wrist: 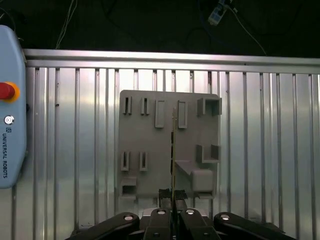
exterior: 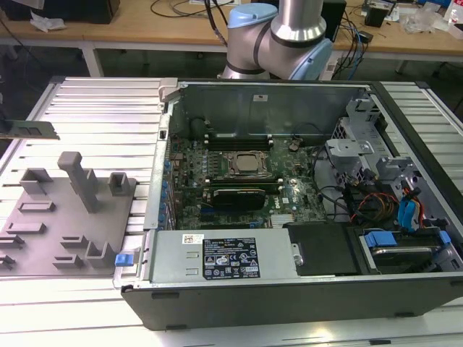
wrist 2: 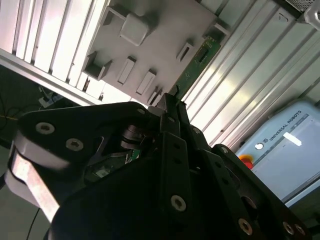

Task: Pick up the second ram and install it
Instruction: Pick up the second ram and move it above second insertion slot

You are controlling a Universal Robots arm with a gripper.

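In the first wrist view my gripper is shut on a ram stick seen edge-on, a thin green-gold strip reaching out from the fingertips over the grey holder plate. The second wrist view shows the same green stick jutting from the black fingers above the plate. In the exterior view the stick hangs level at the far left, above the plate. The open computer case lies to the exterior view's right, with the motherboard's memory slots beside the processor socket.
The plate carries upright posts and small pockets. Everything rests on a ribbed metal table. A teach pendant with a red button lies beside the plate. The arm's base stands behind the case. Cables and drive bays fill the case's right side.
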